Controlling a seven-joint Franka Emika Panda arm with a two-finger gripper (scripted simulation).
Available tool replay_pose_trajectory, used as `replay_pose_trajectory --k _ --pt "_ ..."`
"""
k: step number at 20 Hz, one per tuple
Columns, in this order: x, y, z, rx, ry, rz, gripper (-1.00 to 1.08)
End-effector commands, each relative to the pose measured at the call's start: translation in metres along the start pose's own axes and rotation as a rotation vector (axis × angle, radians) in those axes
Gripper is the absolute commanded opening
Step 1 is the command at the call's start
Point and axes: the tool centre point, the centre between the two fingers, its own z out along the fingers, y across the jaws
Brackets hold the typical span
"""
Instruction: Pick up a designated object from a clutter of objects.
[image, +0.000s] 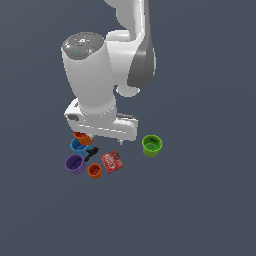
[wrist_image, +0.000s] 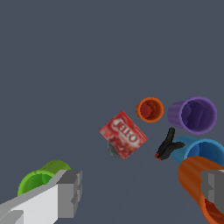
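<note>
Smallest orange cup (image: 94, 170) (wrist_image: 149, 109) upright on worktop (image: 200, 200), mouth up, axis vertical; between purple cup (image: 74, 163) (wrist_image: 193, 115) and red packet (image: 112, 161) (wrist_image: 123, 134). Tool (wrist_image: 142, 190) spread open, empty, above clutter, fingers (wrist_image: 70, 193) wide apart.

My arm is reaching down from above, white links folded at a grey elbow joint, the wrist pointing straight downward. My claw (wrist_image: 140, 192) is hanging with its jaws spread wide apart, holding nothing; one grey finger (wrist_image: 70, 192) is showing at each side of the wrist view.
</note>
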Motion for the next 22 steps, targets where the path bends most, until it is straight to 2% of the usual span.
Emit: replay_pose_trajectory --k 1,12,22 --pt "0.012 0.009 0.024 0.002 -0.001 0.048 1.0" --pt "0.045 0.049 0.117 -0.002 0.0 0.221 1.0" --pt "0.051 0.064 0.15 -0.008 0.0 0.279 1.0"
